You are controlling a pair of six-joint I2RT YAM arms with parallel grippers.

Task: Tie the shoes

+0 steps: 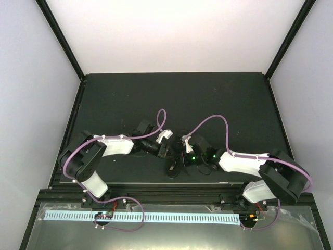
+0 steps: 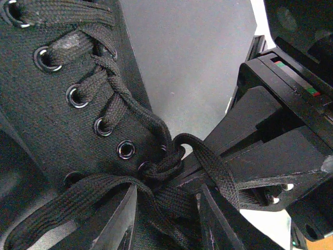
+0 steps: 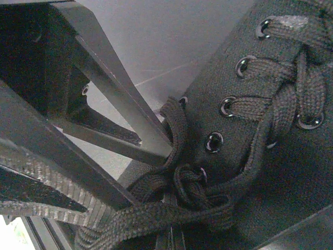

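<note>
Left gripper (image 2: 166,208) and right gripper (image 2: 195,169) meet at the knotted laces (image 2: 156,167) of the shoe (image 2: 52,120). The left stands narrow astride them. Whether either is clamping cannot be told.

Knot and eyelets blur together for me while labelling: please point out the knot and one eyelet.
knot (image 3: 190,182), right wrist view, on its twisted middle.
eyelet (image 2: 125,149), left wrist view, on its centre hole.
</note>
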